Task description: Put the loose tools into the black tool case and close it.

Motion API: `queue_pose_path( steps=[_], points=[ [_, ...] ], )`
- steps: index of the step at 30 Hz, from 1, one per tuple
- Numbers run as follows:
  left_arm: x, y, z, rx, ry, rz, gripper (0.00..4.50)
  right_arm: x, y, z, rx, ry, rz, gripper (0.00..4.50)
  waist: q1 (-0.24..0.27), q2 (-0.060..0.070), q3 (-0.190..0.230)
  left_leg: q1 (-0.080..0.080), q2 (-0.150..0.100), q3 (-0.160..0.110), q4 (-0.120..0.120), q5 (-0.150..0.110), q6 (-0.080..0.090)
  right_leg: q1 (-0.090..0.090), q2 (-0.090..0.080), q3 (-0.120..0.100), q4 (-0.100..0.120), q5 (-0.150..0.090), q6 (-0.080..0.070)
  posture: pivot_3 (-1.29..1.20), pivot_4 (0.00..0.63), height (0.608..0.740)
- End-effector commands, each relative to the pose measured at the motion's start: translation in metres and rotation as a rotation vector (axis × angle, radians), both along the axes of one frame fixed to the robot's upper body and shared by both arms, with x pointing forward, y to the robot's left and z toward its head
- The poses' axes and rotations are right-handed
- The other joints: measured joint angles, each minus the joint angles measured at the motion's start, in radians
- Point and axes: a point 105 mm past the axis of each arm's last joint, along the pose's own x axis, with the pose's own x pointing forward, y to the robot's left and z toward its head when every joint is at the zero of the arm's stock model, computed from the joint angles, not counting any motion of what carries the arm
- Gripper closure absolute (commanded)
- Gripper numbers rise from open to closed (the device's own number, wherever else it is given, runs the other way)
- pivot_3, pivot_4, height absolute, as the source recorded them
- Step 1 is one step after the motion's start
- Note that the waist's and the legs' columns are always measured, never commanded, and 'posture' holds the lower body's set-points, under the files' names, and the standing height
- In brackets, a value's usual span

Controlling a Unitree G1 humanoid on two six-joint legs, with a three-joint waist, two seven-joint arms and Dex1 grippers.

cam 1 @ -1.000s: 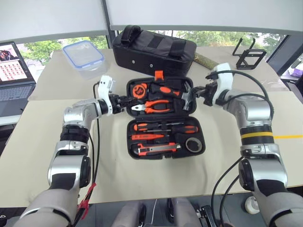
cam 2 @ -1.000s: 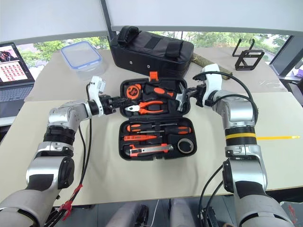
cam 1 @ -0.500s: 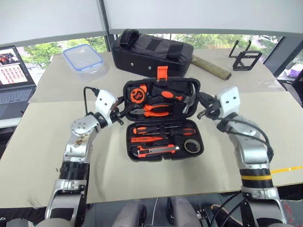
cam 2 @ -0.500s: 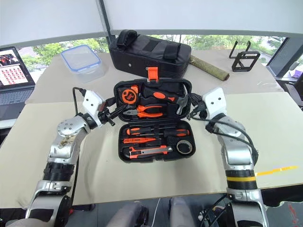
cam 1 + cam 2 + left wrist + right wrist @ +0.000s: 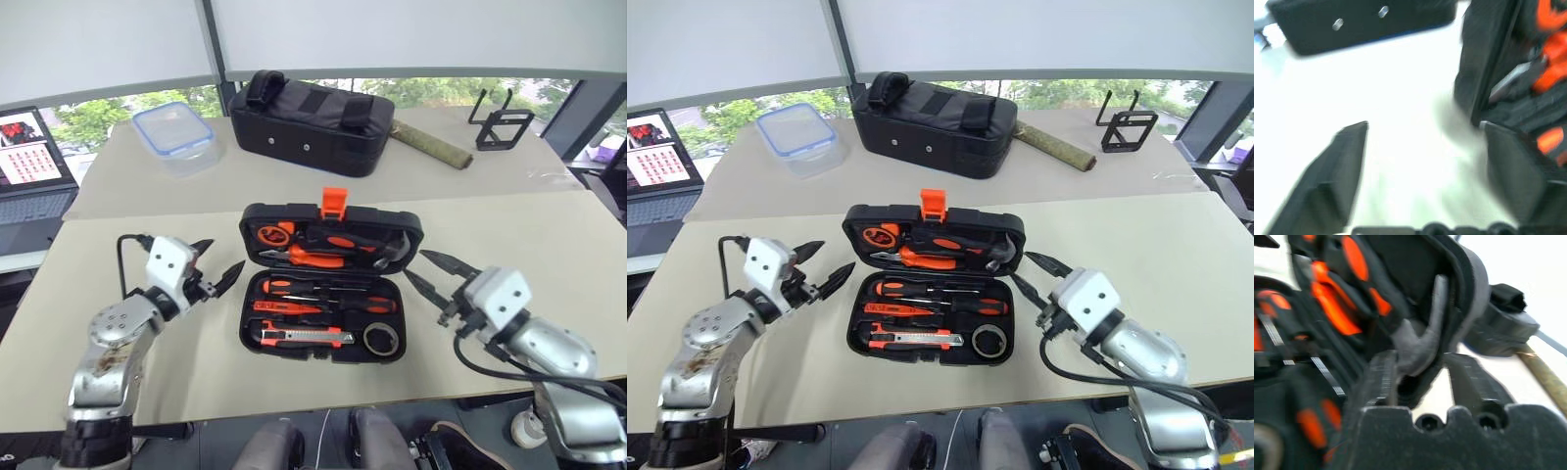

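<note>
Beige sheeting covers the desk (image 5: pixel 549 245) under a row of bright windows, with a black fabric bag (image 5: pixel 315 122) at twelve o'clock from the scene's centre and a clear lidded box (image 5: pixel 174 133) at about eleven.

Dead centre lies the black tool case (image 5: pixel 249 294), a hinged clamshell. Its far half (image 5: pixel 411 235) with the orange latch (image 5: pixel 335 201) is tilted partway up and carries pliers, a hammer and a tape measure. Its near half lies flat and holds the screwdrivers (image 5: pixel 323 286) in two rows. Below them sits the utility knife (image 5: pixel 304 336), and the tape roll (image 5: pixel 379 340) is at five o'clock in that half. No tool is visible on the desk outside the case, so I judge only the closing remains.

At nine o'clock of the case the left claw (image 5: pixel 217 264) hangs spread wide and empty, clear of the case edge. At three o'clock the right claw (image 5: pixel 431 274) is also parted and empty, just beside the raised half.

The case looks like stiff moulded plastic, fairly heavy with steel inside and smooth enough to slide on the sheeting. The raised half probably wants a push at both outer corners at once, so it folds squarely onto the near half. Its orange latch would take the final press.
</note>
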Motion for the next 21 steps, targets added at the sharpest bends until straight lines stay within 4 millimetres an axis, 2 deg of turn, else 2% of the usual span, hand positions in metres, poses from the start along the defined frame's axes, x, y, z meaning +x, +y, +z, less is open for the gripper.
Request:
queue_pose_path(
  steps=[1,3,4,7,8,12,17,21],
  points=[
    [-0.009,0.015,0.018,-0.02,-0.013,0.024,0.0,-0.012,-0.006,0.017,-0.003,0.0,0.008,0.87,0.01,0.0,0.0,0.002,0.0,0.0,0.0,0.0,0.001,0.003,0.0,-0.001,-0.002,0.0,0.0,0.0,0.15,0.714],
    [-0.01,0.019,0.017,-0.025,0.011,0.024,0.0,-0.017,-0.01,0.012,-0.02,0.044,0.021,0.21,0.014,-0.001,0.0,0.009,0.0,-0.001,-0.003,-0.002,0.002,0.008,0.0,-0.002,-0.006,0.0,0.0,0.0,0.15,0.714],
    [-0.011,0.021,0.017,-0.026,0.017,0.022,0.0,-0.02,-0.01,0.008,-0.035,0.063,0.04,0.02,0.016,-0.001,0.0,0.011,0.001,-0.001,-0.004,-0.003,0.002,0.009,0.0,-0.002,-0.007,0.0,0.001,0.0,0.15,0.714],
    [-0.008,0.038,0.008,-0.028,0.086,0.092,0.0,-0.034,-0.013,-0.006,-0.006,0.235,0.078,0.02,0.021,-0.001,0.0,0.012,0.0,-0.001,-0.007,-0.006,-0.004,0.012,0.0,-0.002,-0.008,0.0,0.001,0.0,0.15,0.714],
    [-0.007,0.04,0.005,-0.023,0.105,0.091,0.0,-0.032,-0.016,-0.008,0.034,0.291,0.05,0.02,0.019,-0.001,0.0,0.012,0.001,-0.001,-0.007,-0.005,-0.003,0.012,0.0,-0.002,-0.008,0.0,0.001,0.0,0.15,0.714],
    [0.007,0.034,0.004,-0.078,0.19,0.06,0.0,-0.002,-0.024,0.0,0.187,0.383,-0.06,0.02,0.011,-0.002,0.001,0.012,0.001,0.0,-0.007,-0.006,-0.004,0.012,-0.001,-0.001,-0.008,0.0,0.0,0.0,0.15,0.714],
    [0.047,0.013,0.015,-0.202,0.328,0.017,0.0,0.049,-0.026,0.014,0.302,0.46,-0.157,0.02,0.018,-0.007,0.003,0.01,0.0,-0.001,-0.006,-0.004,-0.006,0.011,-0.001,-0.004,-0.008,0.002,0.0,0.0,0.15,0.714],
    [0.078,-0.012,0.02,-0.212,0.382,-0.038,0.0,0.087,-0.024,0.009,0.337,0.571,-0.254,0.02,0.012,-0.007,0.003,0.009,0.0,-0.001,-0.008,-0.001,0.0,0.008,-0.003,-0.004,-0.008,0.002,0.0,0.0,0.15,0.714]
  ],
)
